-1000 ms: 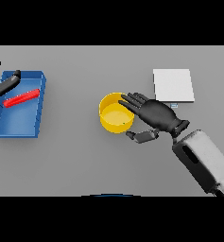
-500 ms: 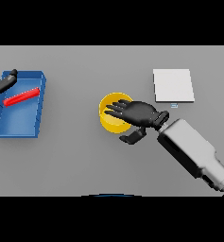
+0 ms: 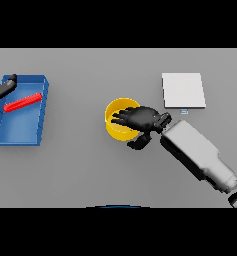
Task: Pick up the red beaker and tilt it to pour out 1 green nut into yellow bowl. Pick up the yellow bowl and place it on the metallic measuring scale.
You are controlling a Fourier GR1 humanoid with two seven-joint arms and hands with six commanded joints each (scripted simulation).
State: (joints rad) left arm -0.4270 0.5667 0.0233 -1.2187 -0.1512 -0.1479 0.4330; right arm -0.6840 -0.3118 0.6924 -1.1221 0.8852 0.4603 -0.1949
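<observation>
- The yellow bowl (image 3: 118,121) stands upright on the grey table (image 3: 90,170), near the middle, its far-right rim covered by the right hand (image 3: 140,119). No green nut can be made out inside it.
- It looks a stiff, light, smooth-walled thing — likely to skid if nudged sideways, so the hold should pinch the rim, thumb outside and fingers inside, or wrap the wall from the side.
- The right hand lies across the bowl's right rim, fingers (image 3: 121,117) spread and reaching over the opening, thumb (image 3: 137,144) down beside the outer wall; they are not yet clamped on the bowl, as far as I can tell.
- The metallic measuring scale (image 3: 183,90), a pale square plate, sits to the right and farther back, apart from the bowl.
- Well off to the left, the red beaker (image 3: 22,102) lies on its side in a blue tray (image 3: 20,136) — the left hand (image 3: 2,89) shows at the tray's far corner, fingers relaxed, holding nothing.
</observation>
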